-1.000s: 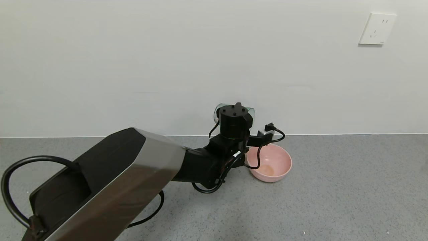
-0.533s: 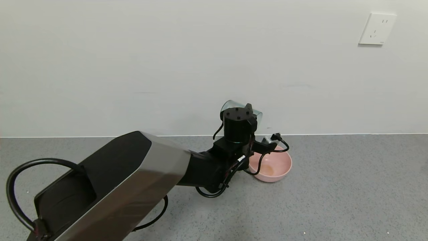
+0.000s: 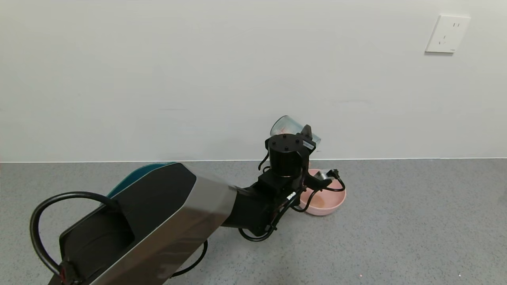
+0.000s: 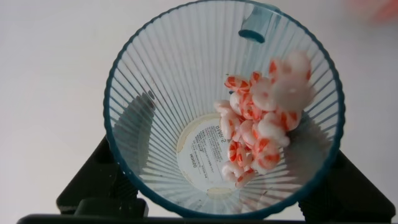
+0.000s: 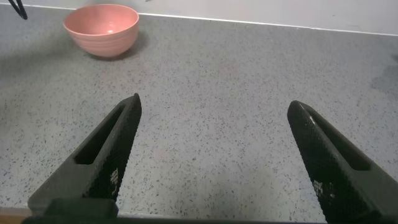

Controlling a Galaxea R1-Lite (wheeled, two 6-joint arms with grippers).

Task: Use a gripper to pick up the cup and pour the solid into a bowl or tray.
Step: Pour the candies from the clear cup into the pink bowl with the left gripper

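My left gripper (image 3: 307, 136) is shut on the clear blue ribbed cup (image 3: 291, 127) and holds it raised and tilted to the right, above the near-left side of the pale pink bowl (image 3: 334, 202). In the left wrist view the cup (image 4: 155, 124) fills the picture, and several pink-and-white pieces of the solid (image 4: 264, 124) are slid to one side of it. My right gripper (image 5: 214, 106) is open and empty over bare grey counter, out of the head view; the bowl (image 5: 101, 28) shows far off in its view.
A teal tray (image 3: 134, 174) shows partly behind my left arm at the far left. The grey speckled counter (image 3: 416, 221) runs to a white wall, with a wall socket (image 3: 447, 34) at the upper right.
My left gripper has moved right and a little nearer with the cup, and the cup has tilted further to the right over the bowl. The teal tray has come into view.
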